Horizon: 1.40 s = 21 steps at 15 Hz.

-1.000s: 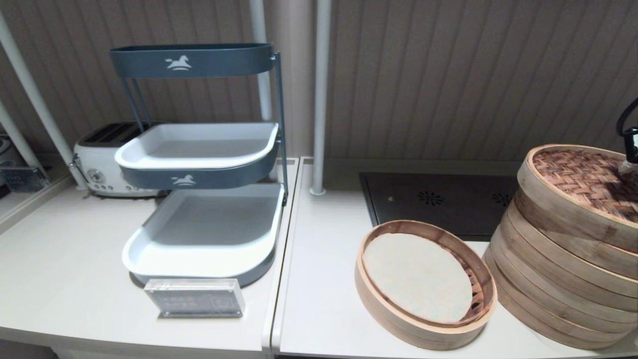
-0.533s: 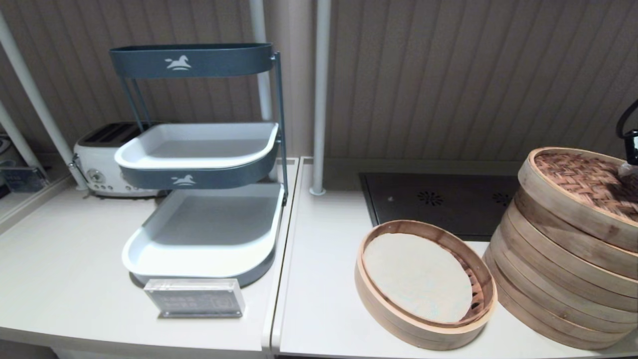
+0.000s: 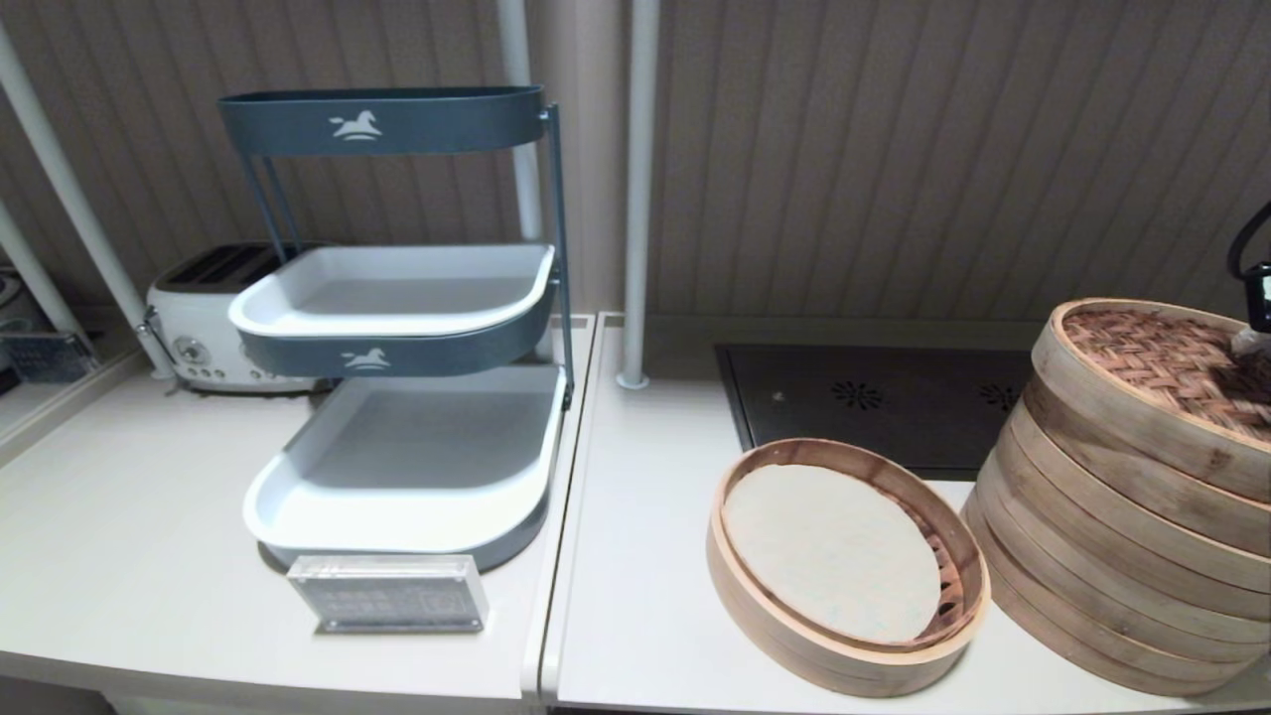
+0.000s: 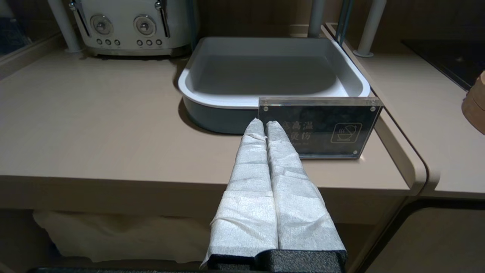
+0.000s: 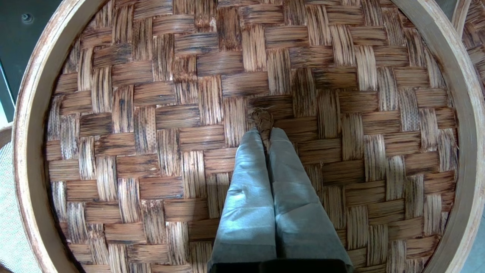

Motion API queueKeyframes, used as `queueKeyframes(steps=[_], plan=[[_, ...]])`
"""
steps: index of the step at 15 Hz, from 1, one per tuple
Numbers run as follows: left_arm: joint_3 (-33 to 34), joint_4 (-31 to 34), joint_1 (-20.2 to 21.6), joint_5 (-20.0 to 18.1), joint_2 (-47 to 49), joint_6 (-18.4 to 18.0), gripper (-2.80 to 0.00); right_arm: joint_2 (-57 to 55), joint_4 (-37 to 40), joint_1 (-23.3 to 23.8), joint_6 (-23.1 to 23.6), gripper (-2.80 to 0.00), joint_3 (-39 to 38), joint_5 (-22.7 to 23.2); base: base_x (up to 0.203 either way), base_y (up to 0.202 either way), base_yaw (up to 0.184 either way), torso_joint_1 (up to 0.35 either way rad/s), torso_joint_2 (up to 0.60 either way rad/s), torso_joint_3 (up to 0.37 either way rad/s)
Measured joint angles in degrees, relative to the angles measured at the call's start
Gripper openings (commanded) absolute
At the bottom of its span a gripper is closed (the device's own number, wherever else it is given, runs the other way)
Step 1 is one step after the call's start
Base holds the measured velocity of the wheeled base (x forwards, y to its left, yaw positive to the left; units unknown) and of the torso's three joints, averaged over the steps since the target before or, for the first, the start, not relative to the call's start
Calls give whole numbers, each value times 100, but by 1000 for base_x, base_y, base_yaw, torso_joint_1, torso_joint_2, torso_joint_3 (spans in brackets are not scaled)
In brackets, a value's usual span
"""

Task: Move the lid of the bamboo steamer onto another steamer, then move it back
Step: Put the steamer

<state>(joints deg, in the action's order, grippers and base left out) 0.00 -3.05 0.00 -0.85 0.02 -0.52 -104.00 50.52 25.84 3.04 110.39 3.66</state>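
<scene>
Countertop's tall steamer point(image 3: 1112, 556) carries the lid point(image 5: 242, 113), handle pinched by right end effector point(image 5: 265, 132).

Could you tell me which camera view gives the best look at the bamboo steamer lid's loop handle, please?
The right wrist view: the right claw is shut on the loop handle. The head view does not let me make it out; the left wrist view lacks it.

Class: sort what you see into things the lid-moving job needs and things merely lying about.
Job: bamboo steamer lid, pinched by its handle in the right gripper; tall stacked steamer under it; low steamer basket.
Lying about: toaster, tiered tray rack, acrylic sign, idle left gripper.
</scene>
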Motion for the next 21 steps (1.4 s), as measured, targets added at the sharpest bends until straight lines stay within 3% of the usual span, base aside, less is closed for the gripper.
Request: queueKeyframes(steps=[21], plan=[[0,-1,0,-2,0,0,-280,-39,-101,6,9,-280,-5,-4,0,0,0,0,0,0]])
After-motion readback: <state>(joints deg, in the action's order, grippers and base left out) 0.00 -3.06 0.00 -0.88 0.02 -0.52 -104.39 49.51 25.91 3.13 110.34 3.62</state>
